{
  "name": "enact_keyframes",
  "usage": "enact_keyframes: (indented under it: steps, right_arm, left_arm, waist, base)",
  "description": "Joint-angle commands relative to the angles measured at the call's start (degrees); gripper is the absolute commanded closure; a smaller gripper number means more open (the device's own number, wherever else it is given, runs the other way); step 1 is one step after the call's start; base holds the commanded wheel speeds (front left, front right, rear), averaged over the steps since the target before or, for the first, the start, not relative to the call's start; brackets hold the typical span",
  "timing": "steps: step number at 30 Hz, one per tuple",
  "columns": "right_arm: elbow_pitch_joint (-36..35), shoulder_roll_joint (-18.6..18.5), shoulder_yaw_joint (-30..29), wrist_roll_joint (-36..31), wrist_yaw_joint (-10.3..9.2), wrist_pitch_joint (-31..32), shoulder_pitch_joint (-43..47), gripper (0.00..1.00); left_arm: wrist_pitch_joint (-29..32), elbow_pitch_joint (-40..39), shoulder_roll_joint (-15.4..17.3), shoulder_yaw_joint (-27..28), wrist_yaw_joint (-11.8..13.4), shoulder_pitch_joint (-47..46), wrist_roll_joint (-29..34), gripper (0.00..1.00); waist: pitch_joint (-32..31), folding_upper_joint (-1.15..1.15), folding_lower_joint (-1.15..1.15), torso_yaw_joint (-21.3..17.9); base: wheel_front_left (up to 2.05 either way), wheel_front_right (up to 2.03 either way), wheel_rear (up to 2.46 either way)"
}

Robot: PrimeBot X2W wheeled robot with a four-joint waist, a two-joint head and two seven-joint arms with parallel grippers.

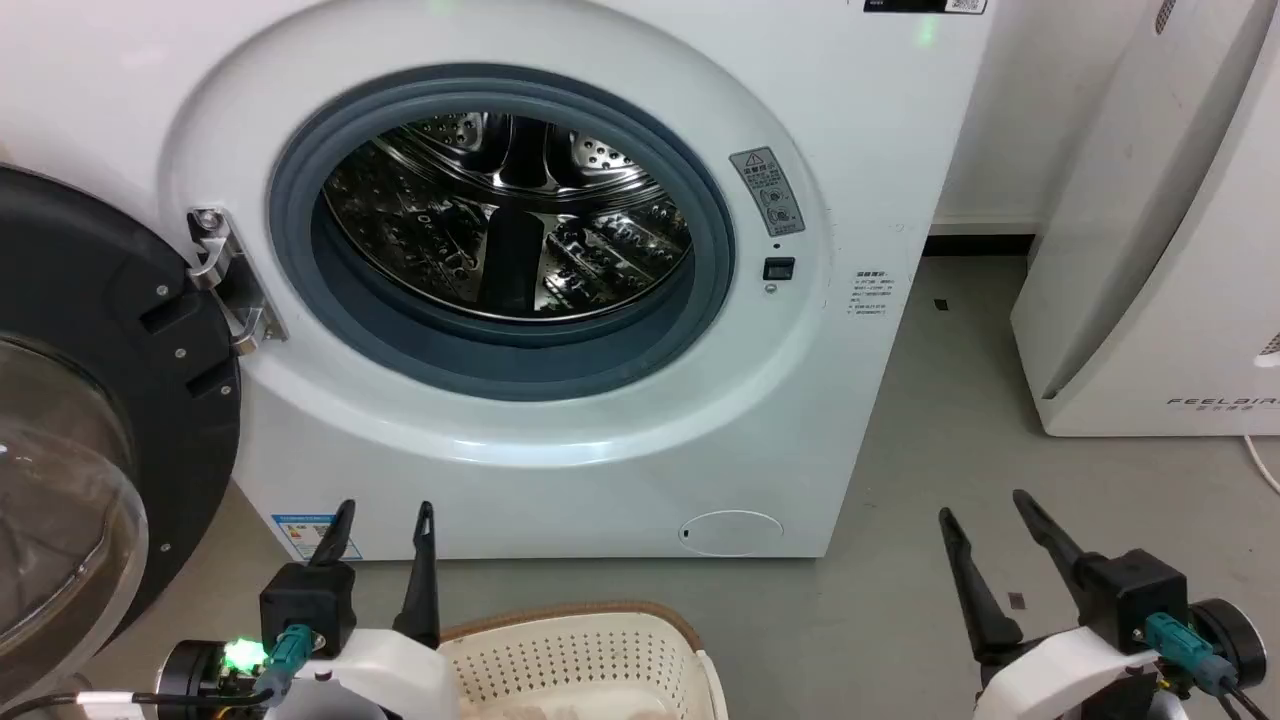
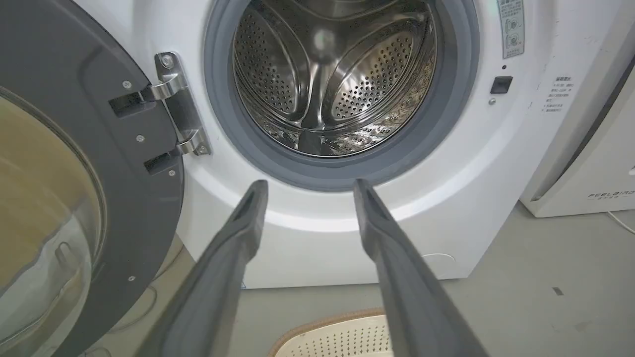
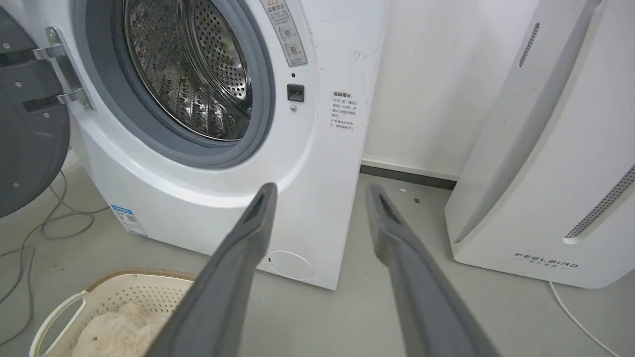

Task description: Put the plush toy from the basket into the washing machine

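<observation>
The white washing machine (image 1: 560, 440) stands ahead, its black-framed glass door (image 1: 70, 440) swung open to the left and the steel drum (image 1: 510, 215) bare. On the floor in front sits the cream perforated basket (image 1: 590, 650), cut off by the head view's bottom edge. The fluffy cream plush toy (image 3: 119, 332) lies inside the basket (image 3: 144, 290). My left gripper (image 1: 384, 512) is open just left of the basket, fingers pointing at the machine. My right gripper (image 1: 985, 505) is open over bare floor to the right, holding nothing.
A white slanted-front appliance lettered FEELBIRD (image 1: 1160, 250) stands at the right, close to the machine's side. Grey cables (image 3: 44, 223) trail on the floor under the open door. A white cord (image 3: 575, 317) runs beside the appliance. Grey floor (image 1: 940, 480) lies between the two.
</observation>
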Motion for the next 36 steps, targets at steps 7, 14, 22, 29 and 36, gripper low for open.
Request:
enact_keyframes:
  steps: [7,14,22,29,36]
  right_arm:
    - [-0.11,0.00,0.03,0.66,0.00,-0.74,0.20,0.00]
    - [-0.48,0.00,-0.17,1.30,-0.01,-1.57,0.32,0.00]
    - [-0.99,0.00,-0.10,1.58,-0.01,-2.52,0.18,0.00]
    - [-1.44,0.00,0.01,1.91,-0.01,-3.36,-0.17,0.00]
    - [-2.30,0.00,0.19,2.08,-0.02,-4.31,-0.74,0.00]
  left_arm:
    - [-0.74,0.15,0.00,-0.49,0.34,0.19,-0.37,0.00]
    - [-1.58,0.79,0.00,-1.10,0.65,0.24,-0.86,0.00]
    - [-2.53,2.56,0.00,-1.86,0.72,-0.17,-1.56,0.00]
    - [-3.37,5.22,0.00,-2.56,0.60,-1.07,-2.07,0.00]
    - [-4.33,9.45,0.07,-3.60,0.20,-2.92,-2.33,0.00]
  waist:
    - [0.14,0.00,0.00,-0.07]
    - [0.61,0.00,0.00,-0.21]
    - [1.66,0.00,0.00,-0.48]
    - [3.09,0.00,0.00,-0.83]
    - [5.30,0.00,0.00,-1.29]
  base:
    - [0.00,0.00,0.00]
    - [0.00,0.00,0.00]
    - [0.00,0.00,0.00]
    - [0.00,0.00,0.00]
    - [0.00,0.00,0.00]
